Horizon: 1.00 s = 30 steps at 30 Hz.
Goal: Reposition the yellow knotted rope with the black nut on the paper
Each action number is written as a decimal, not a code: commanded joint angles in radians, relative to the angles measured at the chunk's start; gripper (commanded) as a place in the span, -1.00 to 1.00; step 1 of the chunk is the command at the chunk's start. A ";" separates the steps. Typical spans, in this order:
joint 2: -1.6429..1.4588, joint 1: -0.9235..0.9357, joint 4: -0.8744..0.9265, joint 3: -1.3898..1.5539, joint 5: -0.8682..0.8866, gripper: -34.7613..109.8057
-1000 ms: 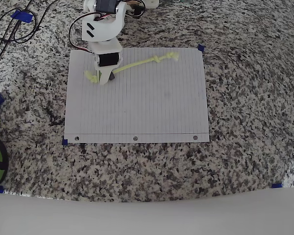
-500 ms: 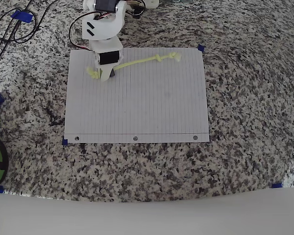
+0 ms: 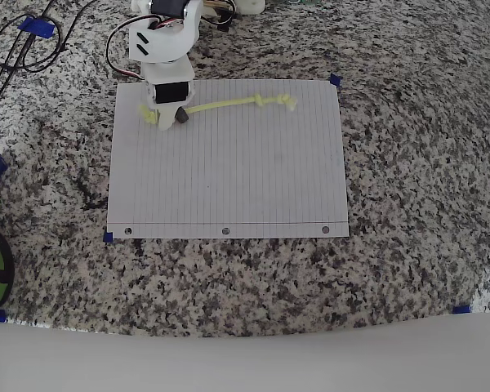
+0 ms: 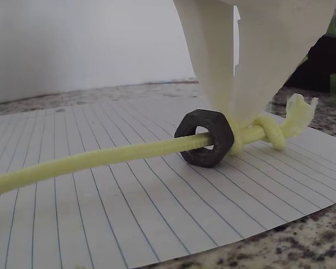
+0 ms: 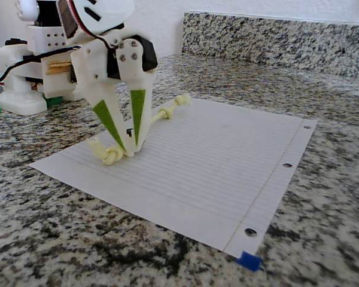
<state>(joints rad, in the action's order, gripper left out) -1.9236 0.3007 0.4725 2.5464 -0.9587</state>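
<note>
From overhead we count one sheet of paper [image 3: 229, 163] on the granite counter [image 3: 408, 163], with three punched holes along its near edge. One yellow knotted rope [image 3: 229, 104] lies across the sheet's far part, running from a knot near the far right corner to the gripper [image 3: 168, 118] at the left. One black nut [image 3: 182, 117] sits on the cord just beside the fingertips.

In the wrist view we see the nut [image 4: 205, 138] threaded on the rope [image 4: 89, 159], resting on the paper [image 4: 129, 218]. The two fingers come down together onto the cord right behind the nut, between it and the end knot, whose frayed tip sticks out past them. The jaws are clamped on the rope.

From the fixed view we count three knots on the rope [image 5: 165, 113], one at the near end and two toward the far end. The gripper [image 5: 129, 149] pinches the cord just beside the near knot, fingertips down at the paper [image 5: 227, 173].
</note>
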 commanded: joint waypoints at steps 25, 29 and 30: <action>-0.488 0.000 -0.110 0.147 -0.183 -0.52; -0.738 -0.015 -0.072 0.225 -0.304 -0.52; -0.788 -0.017 -0.037 0.229 -0.365 -0.52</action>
<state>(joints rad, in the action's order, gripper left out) -2.5449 0.2930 0.3881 2.7734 -1.2195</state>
